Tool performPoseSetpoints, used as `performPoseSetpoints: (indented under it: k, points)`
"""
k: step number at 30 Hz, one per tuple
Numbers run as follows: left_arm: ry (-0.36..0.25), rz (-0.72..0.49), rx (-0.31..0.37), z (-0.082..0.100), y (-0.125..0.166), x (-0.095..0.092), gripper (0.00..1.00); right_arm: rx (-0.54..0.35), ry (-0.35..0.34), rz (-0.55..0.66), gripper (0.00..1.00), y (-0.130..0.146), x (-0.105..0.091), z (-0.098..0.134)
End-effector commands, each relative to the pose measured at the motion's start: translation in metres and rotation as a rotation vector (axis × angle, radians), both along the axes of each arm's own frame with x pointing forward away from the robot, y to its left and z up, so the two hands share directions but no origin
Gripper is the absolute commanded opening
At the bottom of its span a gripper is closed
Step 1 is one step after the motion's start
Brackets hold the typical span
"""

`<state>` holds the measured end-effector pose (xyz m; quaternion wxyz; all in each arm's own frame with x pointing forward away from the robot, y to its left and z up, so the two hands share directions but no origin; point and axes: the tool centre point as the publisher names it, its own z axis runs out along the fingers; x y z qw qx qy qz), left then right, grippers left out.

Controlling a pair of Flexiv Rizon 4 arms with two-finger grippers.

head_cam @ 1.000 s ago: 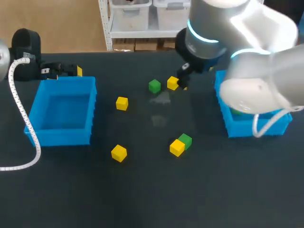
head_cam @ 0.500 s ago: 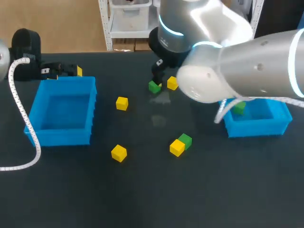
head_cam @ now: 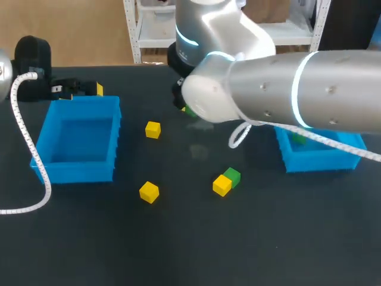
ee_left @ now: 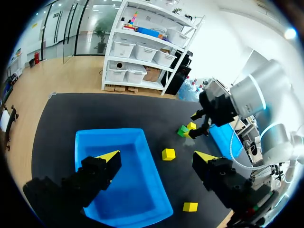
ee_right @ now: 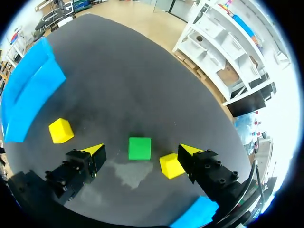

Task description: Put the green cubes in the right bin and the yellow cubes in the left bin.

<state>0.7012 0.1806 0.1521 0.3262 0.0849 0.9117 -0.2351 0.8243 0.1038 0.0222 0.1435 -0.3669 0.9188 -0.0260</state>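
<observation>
My right gripper (ee_right: 142, 151) hangs open above a green cube (ee_right: 139, 148), which lies on the table between its fingers, untouched. A yellow cube (ee_right: 172, 165) lies next to one finger, another yellow cube (ee_right: 61, 130) farther off. In the head view my right arm (head_cam: 250, 89) covers this spot; only an edge of the green cube (head_cam: 189, 111) shows. Loose yellow cubes (head_cam: 153, 129) (head_cam: 149, 192) and a touching yellow (head_cam: 221, 185) and green pair (head_cam: 232, 176) lie mid-table. My left gripper (ee_left: 157, 156) is open over the left bin (ee_left: 142, 137), holding nothing.
The blue left bin (head_cam: 80, 173) holds no cubes. The blue right bin (head_cam: 321, 161) has a green cube (head_cam: 297, 139) inside. A white cable (head_cam: 27, 149) loops past the left bin's outer side.
My right arm has swung left from beside the right bin, past the far yellow cube, to above the far green cube. The left arm and all cubes stayed put.
</observation>
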Motion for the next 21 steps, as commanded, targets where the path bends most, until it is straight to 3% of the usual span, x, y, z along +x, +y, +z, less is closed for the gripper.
performPoseSetpoints:
  k: [1, 14, 15, 16, 17, 19, 21]
  points:
    - [-0.007, -0.006, -0.010, -0.002, 0.002, -0.001, 1.00, -0.046, 0.067, -0.013, 1.00, 0.008, 0.022, -0.012]
    - [-0.007, -0.006, -0.010, -0.002, 0.002, -0.001, 1.00, -0.057, 0.120, -0.043, 1.00, -0.003, 0.019, -0.040]
    - [-0.007, -0.006, -0.010, -0.002, 0.002, -0.001, 1.00, -0.056, 0.122, -0.044, 0.96, -0.004, 0.017, -0.042]
    - [-0.007, -0.006, -0.010, -0.002, 0.002, -0.001, 1.00, -0.056, 0.123, -0.045, 0.49, -0.005, 0.016, -0.043]
    - [-0.007, -0.006, -0.010, -0.002, 0.002, -0.001, 1.00, -0.055, 0.126, -0.046, 0.28, -0.006, 0.015, -0.045]
    - [-0.007, -0.006, -0.010, -0.002, 0.002, -0.001, 1.00, -0.055, 0.129, -0.049, 0.03, -0.007, 0.012, -0.046]
    - [-0.007, -0.006, -0.010, -0.002, 0.002, -0.001, 1.00, -0.058, 0.132, -0.052, 0.00, -0.008, 0.008, -0.047]
